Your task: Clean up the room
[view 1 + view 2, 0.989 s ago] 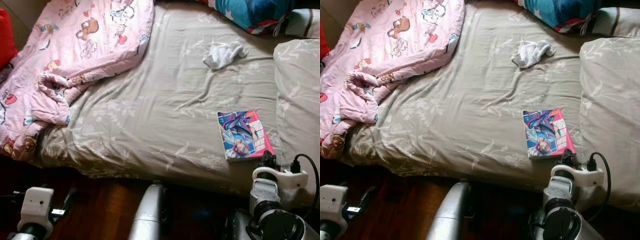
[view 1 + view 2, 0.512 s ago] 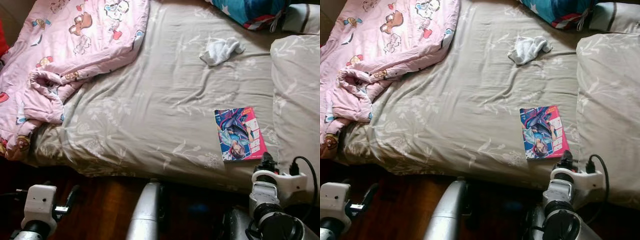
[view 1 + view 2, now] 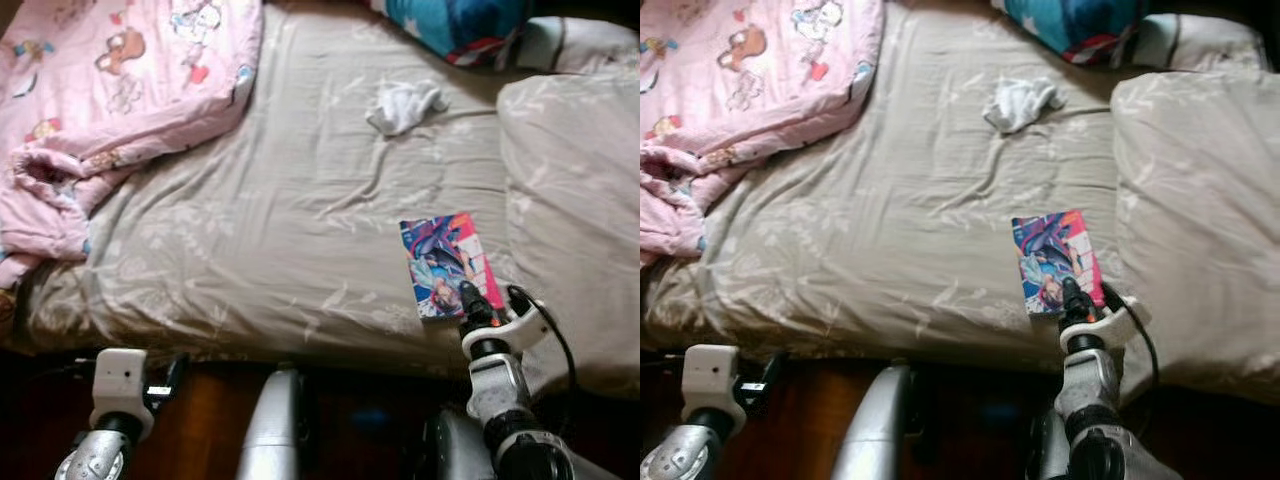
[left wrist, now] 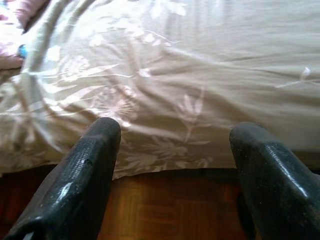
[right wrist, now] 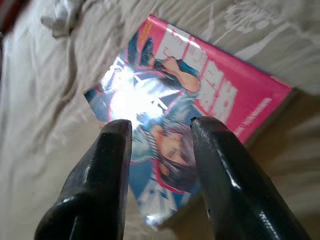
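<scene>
Right pincer (image 5: 160, 150) hovers just over the near end of the book (image 3: 448, 262), its fingers (image 5: 102, 170) spread a little, nothing between them. That book, bright pink and blue cover up, lies flat on the bed (image 3: 300, 230) near the front edge, just beside the big pillow (image 3: 575, 210) on the right. Farther back, a crumpled white cloth (image 3: 403, 105) sits on the sheet, well apart from the book. Pink quilt (image 3: 110, 90) is heaped at the far left; a blue cushion (image 3: 455, 25) rests at the far edge. Left pincer (image 4: 172, 155) hangs low by the bed's front edge over the wooden floor (image 4: 170, 210), fingers wide apart and empty.
</scene>
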### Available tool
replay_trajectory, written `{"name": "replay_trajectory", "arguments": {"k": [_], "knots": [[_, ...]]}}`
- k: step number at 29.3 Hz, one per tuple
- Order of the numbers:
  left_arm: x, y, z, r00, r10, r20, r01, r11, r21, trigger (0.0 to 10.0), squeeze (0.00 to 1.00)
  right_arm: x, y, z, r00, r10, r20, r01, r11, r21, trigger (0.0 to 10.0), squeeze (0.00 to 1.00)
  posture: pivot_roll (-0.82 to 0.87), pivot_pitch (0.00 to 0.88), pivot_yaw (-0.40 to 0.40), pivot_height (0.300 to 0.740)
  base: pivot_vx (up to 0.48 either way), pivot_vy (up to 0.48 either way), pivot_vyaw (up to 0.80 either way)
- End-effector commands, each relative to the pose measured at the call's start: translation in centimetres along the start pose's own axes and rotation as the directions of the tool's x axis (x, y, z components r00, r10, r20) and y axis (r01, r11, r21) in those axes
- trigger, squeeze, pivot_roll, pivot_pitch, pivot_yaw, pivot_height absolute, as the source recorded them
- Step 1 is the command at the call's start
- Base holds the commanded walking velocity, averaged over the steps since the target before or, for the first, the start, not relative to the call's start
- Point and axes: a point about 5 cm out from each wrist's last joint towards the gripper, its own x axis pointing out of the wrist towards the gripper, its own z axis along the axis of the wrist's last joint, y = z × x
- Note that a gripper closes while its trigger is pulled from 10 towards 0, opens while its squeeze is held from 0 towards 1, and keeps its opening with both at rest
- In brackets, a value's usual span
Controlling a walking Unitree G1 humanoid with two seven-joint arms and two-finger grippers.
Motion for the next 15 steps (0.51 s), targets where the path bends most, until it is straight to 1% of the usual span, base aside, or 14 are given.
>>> {"name": "replay_trajectory", "arguments": {"k": [1,3,4,6,7,9,10,12,13,15], "knots": [[-1.0,0.6,-1.6,0.998,0.024,-0.061,-0.024,1.0,0.012,10.0,0.0,-0.7,-0.7,-0.9,0.999,-0.026,-0.027,0.027,1.0,0.011,10.0,0.0,0.23,0.313,0.085,0.645,0.0,0.0,0.0],[-1.1,0.7,-1.8,0.998,0.027,-0.063,-0.026,1.0,0.013,10.0,0.0,-0.7,-0.7,-1.0,0.999,-0.026,-0.03,0.027,1.0,0.013,10.0,0.0,0.23,0.313,0.083,0.645,0.0,0.0,0.0],[-1.2,0.9,-2.0,0.997,0.04,-0.065,-0.039,0.999,0.014,10.0,0.0,-1.0,-0.7,-1.6,0.997,-0.017,-0.071,0.015,0.999,-0.029,10.0,0.0,0.23,0.314,0.081,0.645,0.0,0.0,0.0],[-1.2,1.0,-2.0,0.997,0.047,-0.063,-0.046,0.999,0.015,10.0,0.0,-1.2,-0.8,-2.0,0.993,-0.02,-0.114,0.008,0.995,-0.104,10.0,0.0,0.24,0.316,0.079,0.645,0.0,0.0,0.0],[-1.2,1.1,-2.0,0.997,0.051,-0.059,-0.05,0.999,0.016,10.0,0.0,-1.5,-0.9,-2.6,0.986,-0.022,-0.167,-0.017,0.974,-0.226,10.0,0.0,0.24,0.32,0.079,0.645,0.0,0.0,0.0],[-1.1,1.1,-2.0,0.997,0.054,-0.056,-0.053,0.998,0.019,10.0,0.0,-2.0,-1.1,-3.6,0.967,-0.049,-0.251,-0.048,0.93,-0.365,10.0,0.0,0.24,0.324,0.079,0.645,0.0,0.0,0.0],[-1.1,1.1,-2.0,0.997,0.055,-0.055,-0.054,0.998,0.019,10.0,0.0,-2.2,-1.2,-4.0,0.956,-0.057,-0.289,-0.078,0.897,-0.435,10.0,0.0,0.23,0.328,0.078,0.645,0.0,0.0,0.0],[-1.1,1.1,-2.0,0.997,0.056,-0.052,-0.055,0.998,0.02,10.0,0.0,-2.6,-1.5,-4.7,0.928,-0.082,-0.363,-0.149,0.812,-0.564,10.0,0.0,0.23,0.331,0.075,0.645,0.0,0.0,0.0],[-1.0,1.0,-2.0,0.997,0.055,-0.051,-0.054,0.998,0.02,10.0,0.0,-2.7,-1.5,-4.9,0.921,-0.079,-0.382,-0.179,0.784,-0.595,10.0,0.0,0.23,0.331,0.075,0.645,0.0,0.0,0.0],[-0.9,0.9,-2.0,0.997,0.052,-0.048,-0.052,0.998,0.019,10.0,0.0,-2.8,-1.4,-5.1,0.911,-0.072,-0.406,-0.197,0.79,-0.581,10.0,0.0,0.23,0.333,0.073,0.645,0.0,0.0,0.0]]}}
